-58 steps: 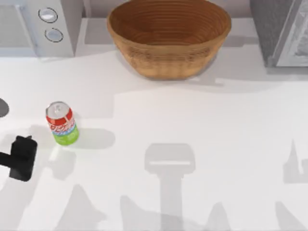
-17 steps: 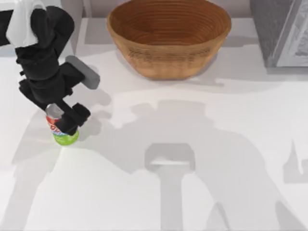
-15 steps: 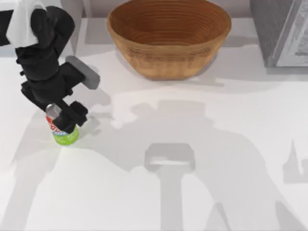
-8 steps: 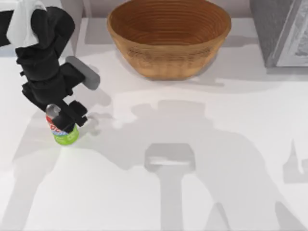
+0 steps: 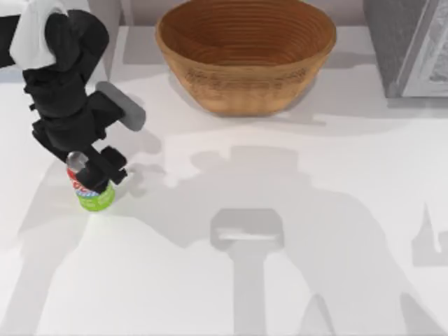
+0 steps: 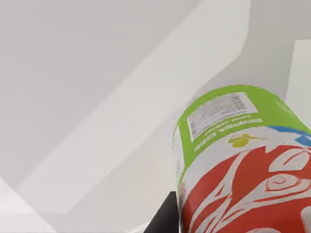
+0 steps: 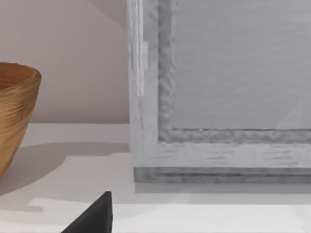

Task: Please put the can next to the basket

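The can [image 5: 95, 195], red above and lime-green below, stands upright on the white table at the left. My left gripper [image 5: 91, 171] reaches down over it from behind, its black fingers closed on the can's upper part and hiding most of the top. In the left wrist view the can [image 6: 243, 160] is very near, with a black finger [image 6: 165, 218] against its side. The woven tan basket [image 5: 245, 87] sits at the back centre, well away from the can. A dark part of my right gripper [image 7: 95, 218] shows in the right wrist view, with the basket [image 7: 14, 111] at one edge.
A pale appliance [image 5: 105, 38] stands at the back left, partly behind my left arm. A grey cabinet [image 5: 409, 49] stands at the back right and looms near the right wrist camera as the cabinet [image 7: 218, 97]. Bare table lies between the can and the basket.
Over 3.5 s my left arm came in from the left edge and dropped over the can. In the last second its fingers drew in against the can, which stayed in place.
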